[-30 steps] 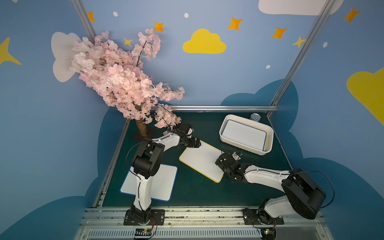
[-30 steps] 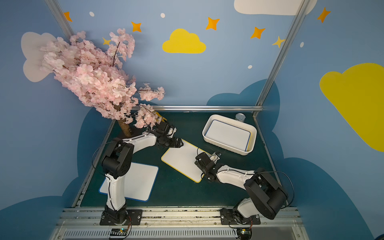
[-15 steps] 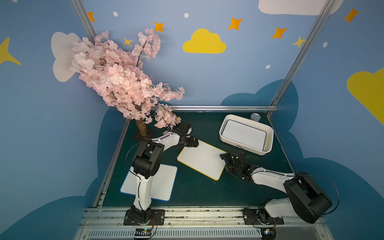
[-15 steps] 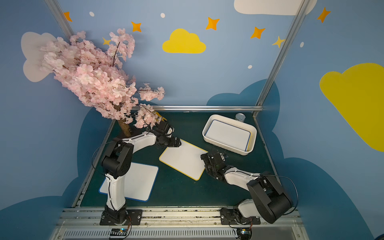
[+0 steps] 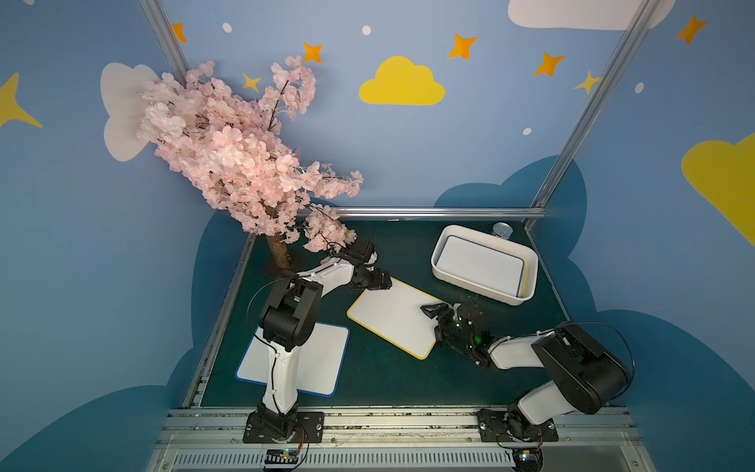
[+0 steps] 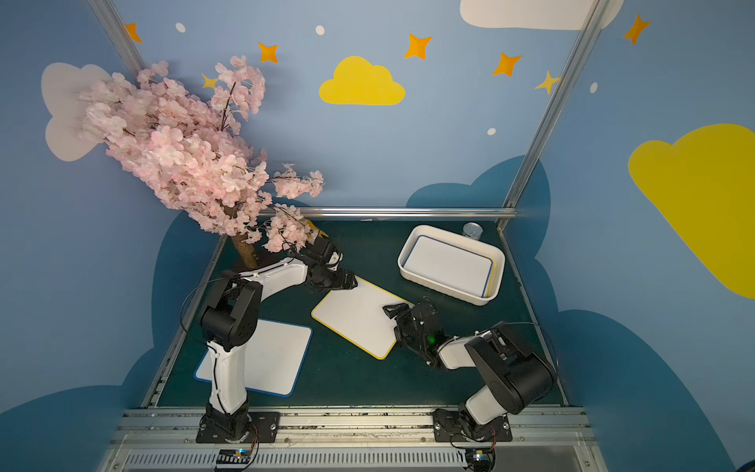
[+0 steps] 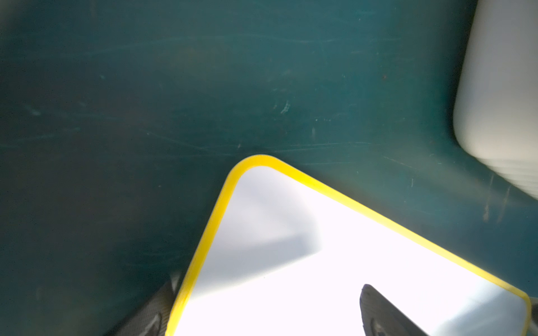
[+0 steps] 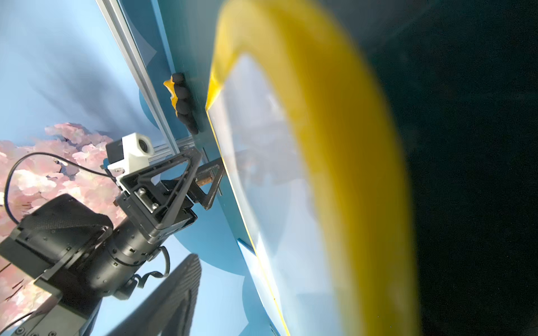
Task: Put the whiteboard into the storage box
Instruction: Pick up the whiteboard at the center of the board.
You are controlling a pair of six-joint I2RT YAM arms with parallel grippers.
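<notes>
yellow-rimmed whiteboard (image 5: 392,318) — long axis far-left to near-right | left claw (image 5: 382,284) spread at far corner | right claw (image 5: 439,315) — grip: cannot tell

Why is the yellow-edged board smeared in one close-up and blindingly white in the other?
Right wrist view: the yellow-edged whiteboard is so near the lens that its rim blurs. Left wrist view: its white face is overexposed to glare, and the storage box is out of focus. Both top views: sharp.

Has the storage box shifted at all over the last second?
No. In a top view the storage box sits just as it did a second ago, beside the silver can and below the rear rail.
</notes>
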